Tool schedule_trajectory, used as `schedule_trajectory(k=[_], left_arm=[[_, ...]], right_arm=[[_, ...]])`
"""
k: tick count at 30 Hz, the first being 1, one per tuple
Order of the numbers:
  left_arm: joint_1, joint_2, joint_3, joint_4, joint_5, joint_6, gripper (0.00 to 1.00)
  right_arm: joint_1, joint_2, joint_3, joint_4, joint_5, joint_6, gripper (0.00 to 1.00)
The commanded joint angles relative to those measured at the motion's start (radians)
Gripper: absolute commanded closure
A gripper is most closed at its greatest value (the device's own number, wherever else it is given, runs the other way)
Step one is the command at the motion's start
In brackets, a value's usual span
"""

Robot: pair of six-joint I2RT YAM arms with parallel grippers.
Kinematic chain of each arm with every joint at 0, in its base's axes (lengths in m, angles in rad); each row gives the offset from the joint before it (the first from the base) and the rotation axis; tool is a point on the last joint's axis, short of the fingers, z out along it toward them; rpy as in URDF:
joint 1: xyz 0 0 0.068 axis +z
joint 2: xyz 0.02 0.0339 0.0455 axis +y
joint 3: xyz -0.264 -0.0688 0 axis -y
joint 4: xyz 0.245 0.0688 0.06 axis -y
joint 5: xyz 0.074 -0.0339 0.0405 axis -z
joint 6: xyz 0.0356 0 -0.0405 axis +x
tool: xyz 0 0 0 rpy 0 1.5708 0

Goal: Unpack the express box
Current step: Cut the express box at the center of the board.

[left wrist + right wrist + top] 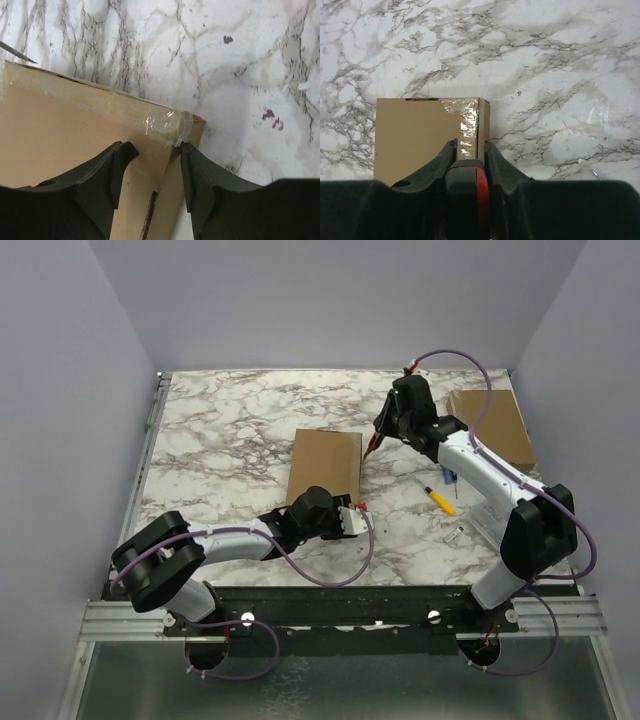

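- Express box (325,465) is found lying flat about the middle of the tabletop (220,430), with its long sides running from the near edge towards the far edge.
- It is judged to be light and fairly stiff: a thin cardboard carton whose flaps would buckle if pinched hard.
- Clear tape (160,122) is seen wrapped over its corners. The tape is judged slippery, so bare cardboard at a corner or edge would be the better place to hold.
- The left end effector (155,152) is seen with its jaws apart, straddling the box's near right corner. No pinch on the cardboard is visible.
- The right end effector (470,145) is clamped on a red-handled cutting tool (470,185), held above the box's far right corner.
- The box is taped shut, so nothing of its contents can be seen.
- A second cardboard piece (495,425) lies towards the far right corner of the tabletop. Whether anything is in it cannot be told.
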Motion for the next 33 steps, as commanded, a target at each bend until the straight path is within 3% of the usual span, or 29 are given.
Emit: schedule_trajectory(k=[1, 13, 33], left_arm=[[-0.002, 0.056, -0.014, 0.169, 0.027, -0.091, 0.48], [0.018, 0.088, 0.022, 0.170, 0.079, -0.154, 0.48], [0.027, 0.141, 0.029, 0.170, 0.068, -0.184, 0.49]], right_arm=[[0.011, 0.035, 0.057, 0.026, 0.011, -0.022, 1.00], [0.042, 0.121, 0.124, -0.024, 0.130, -0.077, 1.00], [0.087, 0.076, 0.057, -0.024, 0.197, -0.125, 1.00]])
